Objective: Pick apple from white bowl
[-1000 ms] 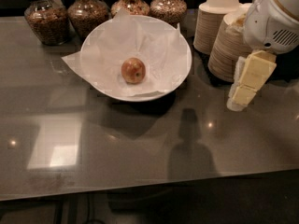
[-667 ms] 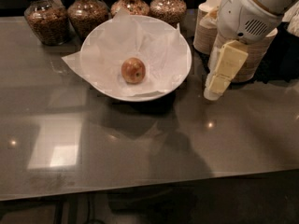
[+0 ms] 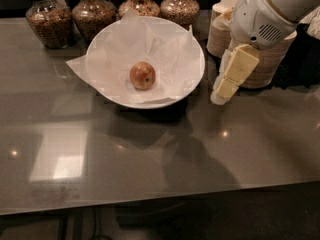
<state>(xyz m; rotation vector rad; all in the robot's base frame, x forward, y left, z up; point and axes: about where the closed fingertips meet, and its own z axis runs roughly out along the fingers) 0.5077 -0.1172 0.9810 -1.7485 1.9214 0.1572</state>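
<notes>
The apple [image 3: 142,75], small, round and reddish-orange with a dark spot, lies in the middle of the white bowl [image 3: 192,79], which is wide, shallow and lined with crinkled white paper. My gripper [image 3: 219,97] hangs from the white arm at the upper right. It points down and to the left, just right of the bowl's rim and above the table. It is apart from the apple and holds nothing that I can see.
Several glass jars [image 3: 93,14] of dry food stand in a row behind the bowl. Stacks of beige paper bowls [image 3: 272,59] stand at the back right, partly behind my arm. The dark glossy table [image 3: 150,169] stretches toward the front edge.
My arm and gripper have moved left, from in front of the paper-bowl stacks to just beside the white bowl's right rim. The apple and the bowl have not moved.
</notes>
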